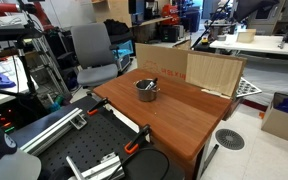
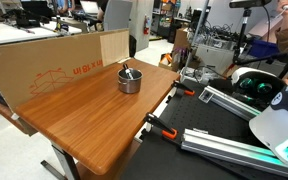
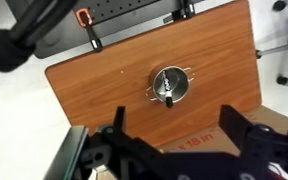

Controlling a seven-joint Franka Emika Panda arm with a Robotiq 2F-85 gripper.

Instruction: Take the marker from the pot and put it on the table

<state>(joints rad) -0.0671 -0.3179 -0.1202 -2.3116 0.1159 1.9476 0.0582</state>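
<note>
**A:** Report the state of the hand.

**B:** The hand [image 3: 174,118] is open. In the wrist view its two dark fingers [image 3: 119,138] stand wide apart, high over the tabletop [image 3: 94,90], and they grip nothing.

**A:** Where is the marker?

**B:** The marker [image 2: 127,69] is inside the steel pot [image 2: 130,82]. It is a thin dark stick, tilted, with its upper end above the rim. From above, the wrist view shows the marker [image 3: 168,90] leaning on the rim of the pot [image 3: 169,84].

**A:** Where is the pot?

**B:** It stands upright at about the middle of the tabletop. One long edge has orange-handled clamps [image 3: 82,17] fixed to it. A cardboard sheet [image 2: 54,62] lines the opposite long edge. In an exterior view a pale plywood board [image 1: 214,72] leans beside the cardboard at the far corner. The pot touches neither of them.

**A:** Is the hand in contact with the pot?

**B:** No. It is well apart from it, directly above.
</note>
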